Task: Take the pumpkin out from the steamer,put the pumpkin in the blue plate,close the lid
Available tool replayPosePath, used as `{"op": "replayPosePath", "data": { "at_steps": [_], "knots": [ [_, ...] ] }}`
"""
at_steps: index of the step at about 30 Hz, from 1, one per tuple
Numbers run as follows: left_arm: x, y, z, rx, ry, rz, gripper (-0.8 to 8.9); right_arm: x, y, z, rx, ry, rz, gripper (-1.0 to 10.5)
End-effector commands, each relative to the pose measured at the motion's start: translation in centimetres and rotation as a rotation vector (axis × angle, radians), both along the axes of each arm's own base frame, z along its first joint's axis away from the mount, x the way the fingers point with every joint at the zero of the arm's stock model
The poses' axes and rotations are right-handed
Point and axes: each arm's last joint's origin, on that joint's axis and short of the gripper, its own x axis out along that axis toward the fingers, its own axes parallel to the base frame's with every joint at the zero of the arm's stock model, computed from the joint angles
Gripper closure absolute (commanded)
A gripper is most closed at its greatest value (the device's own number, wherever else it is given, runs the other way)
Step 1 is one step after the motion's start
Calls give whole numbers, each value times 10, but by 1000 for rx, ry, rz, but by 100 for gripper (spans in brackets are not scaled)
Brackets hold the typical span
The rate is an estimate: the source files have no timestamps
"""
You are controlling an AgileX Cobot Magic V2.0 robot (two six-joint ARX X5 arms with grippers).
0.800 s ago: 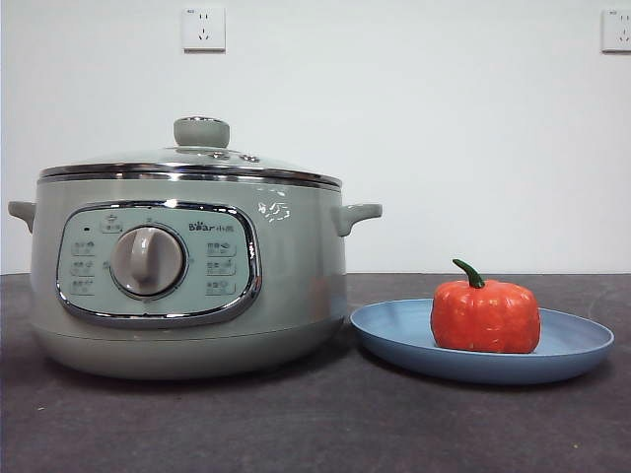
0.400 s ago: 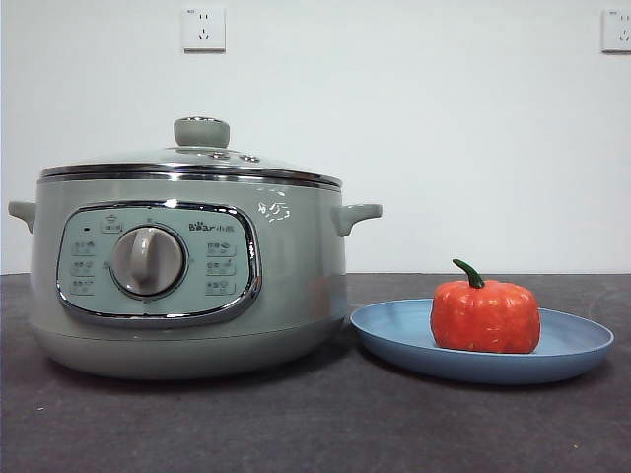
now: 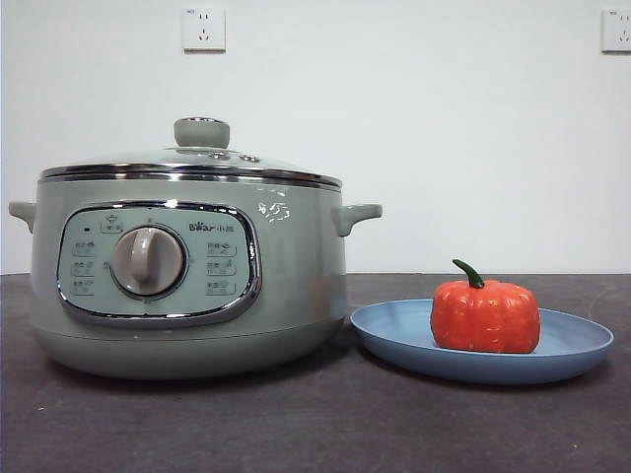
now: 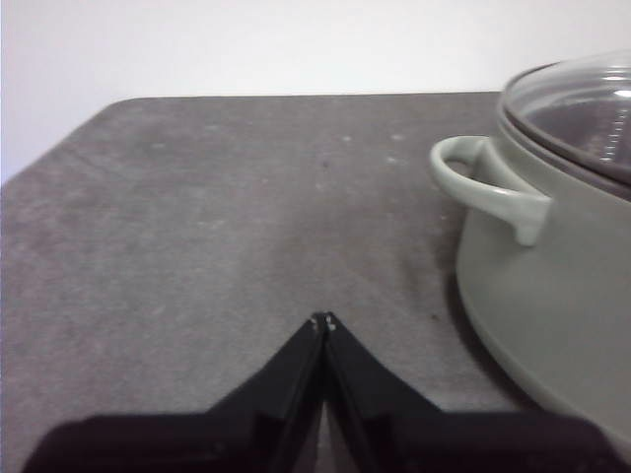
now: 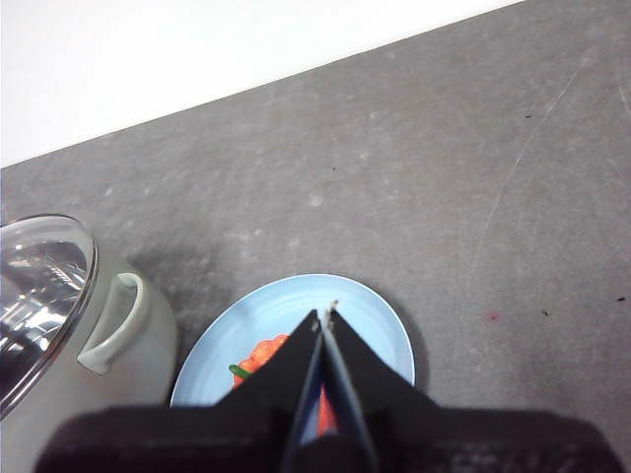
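Note:
The orange-red pumpkin (image 3: 485, 313) with its green stem sits upright in the light blue plate (image 3: 394, 330), to the right of the steamer. The sage-green steamer (image 3: 296, 276) stands at the left with the glass lid (image 3: 187, 163) seated on its rim, knob on top. My right gripper (image 5: 324, 317) is shut and empty, high above the plate (image 5: 380, 325); the pumpkin (image 5: 262, 353) shows partly behind its jaws. My left gripper (image 4: 322, 320) is shut and empty, above bare table beside the steamer's side handle (image 4: 488, 187). Neither gripper shows in the front view.
The dark grey table (image 3: 315, 424) runs in front of the pot and plate. A white wall with two sockets (image 3: 203, 29) stands behind. The table's far edge shows in both wrist views.

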Motion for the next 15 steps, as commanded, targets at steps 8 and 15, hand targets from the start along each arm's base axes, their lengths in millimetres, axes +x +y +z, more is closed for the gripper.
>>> {"op": "replayPosePath", "data": {
  "at_steps": [8,15],
  "knots": [
    [0,-1,-4,-20,19,-29,817,0,0,-2,7,1,-6,957],
    [0,-1,-4,-21,19,-29,817,0,0,-2,7,1,-6,957]
  ]
}}
